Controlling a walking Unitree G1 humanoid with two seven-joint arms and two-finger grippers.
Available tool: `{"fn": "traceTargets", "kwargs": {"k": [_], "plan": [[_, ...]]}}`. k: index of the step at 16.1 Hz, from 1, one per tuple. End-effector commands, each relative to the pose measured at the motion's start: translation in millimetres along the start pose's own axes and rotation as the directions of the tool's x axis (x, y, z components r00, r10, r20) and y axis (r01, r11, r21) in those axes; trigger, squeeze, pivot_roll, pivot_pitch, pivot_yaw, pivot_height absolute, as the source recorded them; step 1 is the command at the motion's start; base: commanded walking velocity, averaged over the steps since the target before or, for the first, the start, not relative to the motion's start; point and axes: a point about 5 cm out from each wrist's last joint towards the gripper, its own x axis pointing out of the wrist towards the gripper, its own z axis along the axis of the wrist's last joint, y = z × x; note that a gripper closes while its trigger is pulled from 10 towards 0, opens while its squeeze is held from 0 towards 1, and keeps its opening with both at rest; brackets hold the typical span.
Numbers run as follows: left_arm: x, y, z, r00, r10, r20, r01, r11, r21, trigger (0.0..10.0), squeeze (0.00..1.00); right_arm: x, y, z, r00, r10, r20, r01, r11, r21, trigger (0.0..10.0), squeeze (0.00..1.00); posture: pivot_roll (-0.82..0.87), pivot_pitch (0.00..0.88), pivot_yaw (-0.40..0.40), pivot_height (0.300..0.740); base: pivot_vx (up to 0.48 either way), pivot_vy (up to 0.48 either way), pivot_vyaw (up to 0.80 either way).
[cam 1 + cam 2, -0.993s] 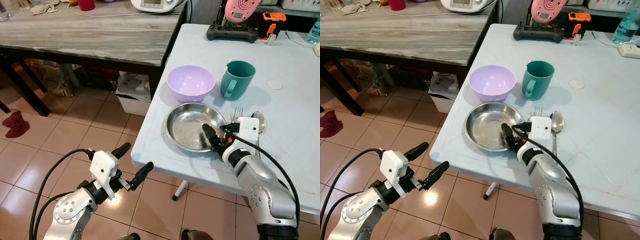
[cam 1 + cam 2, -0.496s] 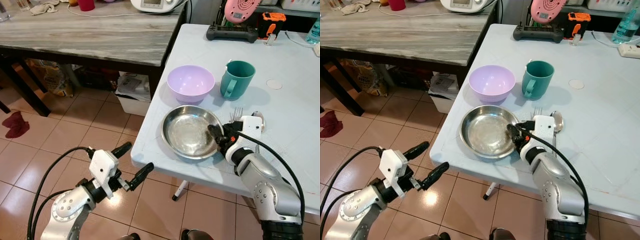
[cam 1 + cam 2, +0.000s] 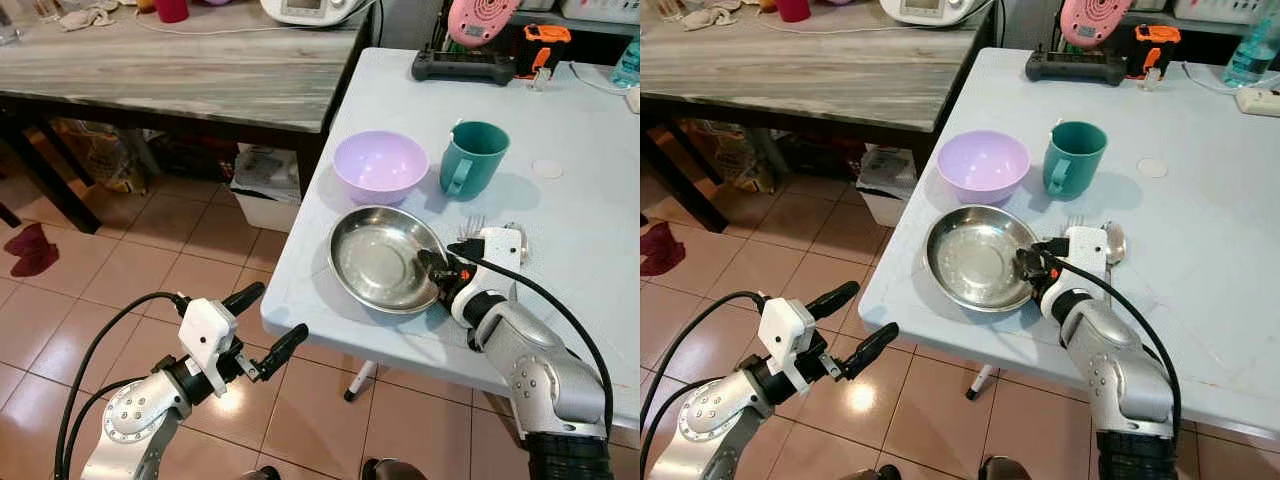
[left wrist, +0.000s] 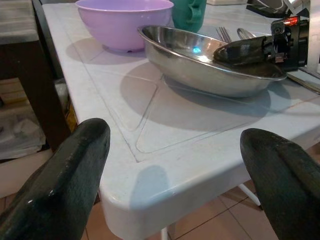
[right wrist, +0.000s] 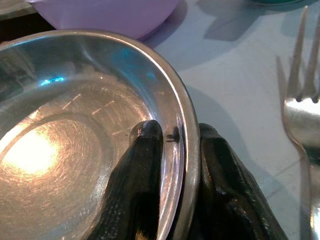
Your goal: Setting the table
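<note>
Two pincers | right pincer (image 5: 172,150) pinching steel bowl (image 3: 380,258) rim | left pincer (image 3: 268,322) agape, empty

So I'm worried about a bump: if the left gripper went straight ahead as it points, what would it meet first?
Probably the steel plate; the left gripper points over the table's near corner towards it, though depth is unclear.

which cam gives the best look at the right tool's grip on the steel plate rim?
Right wrist view: one finger inside the steel plate, the other outside, rim pinched between. Eye views show the right tool at the plate's right edge, small. Left wrist view shows it side-on, far off.
</note>
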Motion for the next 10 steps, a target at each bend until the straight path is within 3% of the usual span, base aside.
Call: {"fn": "traceTargets", "kwargs": {"k": [1,6,8,9,10], "plan": [[-2.5,-0.3,3,1.0,-0.01,0.002,0.01,1.0,0.015,10.0,0.0,0.9,0.6,-17,0.996,0.001,-0.088,0.002,1.0,0.027,0.0,0.0,-0.12,0.176,0.06,0.74,0.0,0.0,0.0],[1.0,2.1,11,1.0,-0.01,0.017,0.009,0.999,0.033,10.0,0.0,1.2,-0.4,-17,0.996,-0.018,-0.092,0.025,0.997,0.077,0.0,0.0,-0.12,0.174,0.066,0.74,0.0,0.0,0.0],[1.7,8.7,14,0.998,0.05,0.041,-0.051,0.998,0.035,10.0,0.0,0.5,4.3,-12,0.999,-0.015,-0.042,0.019,0.995,0.101,0.0,0.0,-0.12,0.171,0.065,0.74,0.0,0.0,0.0],[3.2,15.3,14,0.994,0.099,0.037,-0.1,0.994,0.042,10.0,0.0,-0.6,7.9,-10,1.0,-0.011,-0.01,0.013,0.994,0.105,6.4,0.0,-0.12,0.168,0.066,0.74,0.0,0.0,0.0],[6.1,26.8,13,0.982,0.186,0.029,-0.187,0.981,0.042,10.0,0.0,-2.2,13.3,-7,0.999,-0.011,0.035,0.007,0.995,0.098,10.0,0.0,-0.12,0.162,0.065,0.74,0.0,0.0,0.0]]}}
